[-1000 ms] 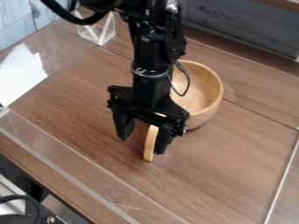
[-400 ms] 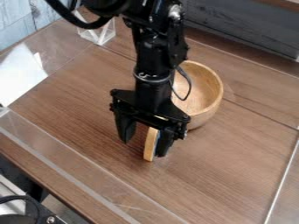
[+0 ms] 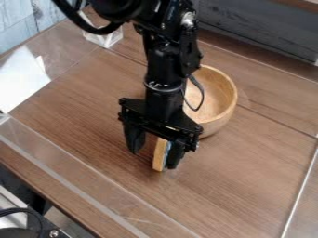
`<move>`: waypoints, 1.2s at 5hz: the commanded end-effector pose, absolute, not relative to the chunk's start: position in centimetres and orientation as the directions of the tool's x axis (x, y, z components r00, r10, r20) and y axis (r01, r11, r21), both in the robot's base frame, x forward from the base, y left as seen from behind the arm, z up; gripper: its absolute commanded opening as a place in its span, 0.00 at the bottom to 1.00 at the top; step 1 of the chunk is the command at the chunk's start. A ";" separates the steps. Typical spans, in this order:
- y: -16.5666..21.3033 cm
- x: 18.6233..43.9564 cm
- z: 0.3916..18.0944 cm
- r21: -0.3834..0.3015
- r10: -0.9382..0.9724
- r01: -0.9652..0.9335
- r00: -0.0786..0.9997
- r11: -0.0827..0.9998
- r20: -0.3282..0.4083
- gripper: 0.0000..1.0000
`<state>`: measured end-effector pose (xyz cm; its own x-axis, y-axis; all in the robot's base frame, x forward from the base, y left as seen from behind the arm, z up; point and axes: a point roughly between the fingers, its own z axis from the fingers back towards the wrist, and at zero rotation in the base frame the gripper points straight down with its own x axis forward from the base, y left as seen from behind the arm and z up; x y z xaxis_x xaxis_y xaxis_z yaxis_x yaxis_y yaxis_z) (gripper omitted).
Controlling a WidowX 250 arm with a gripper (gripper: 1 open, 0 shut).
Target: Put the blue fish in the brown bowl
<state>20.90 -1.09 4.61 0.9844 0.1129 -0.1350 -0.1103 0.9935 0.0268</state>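
Note:
The blue fish [image 3: 159,159] lies on the wooden table just left of and in front of the bowl. Only its tan wooden edge and a thin strip of its blue face show between the fingers. My gripper [image 3: 158,151] points straight down over it. It is open, with one finger on each side of the fish and no visible squeeze on it. The brown bowl [image 3: 229,109] stands right behind the gripper to the right, and the arm hides its left rim. The part of its inside that shows holds nothing.
A white sheet [image 3: 18,78] lies at the table's left edge. The table's front edge [image 3: 74,200] runs diagonally along the lower left. A dark wall [image 3: 267,28] stands behind the bowl. Black cables [image 3: 87,19] hang by the arm at the top.

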 end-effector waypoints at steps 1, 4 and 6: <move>-1.1 21.4 4.9 0.027 0.113 -0.111 0.988 0.993 -0.108 0.00; -1.0 21.6 6.3 0.030 0.124 -0.122 0.987 0.992 -0.099 0.00; -1.0 22.2 10.1 0.016 0.127 -0.127 0.991 0.992 -0.038 0.00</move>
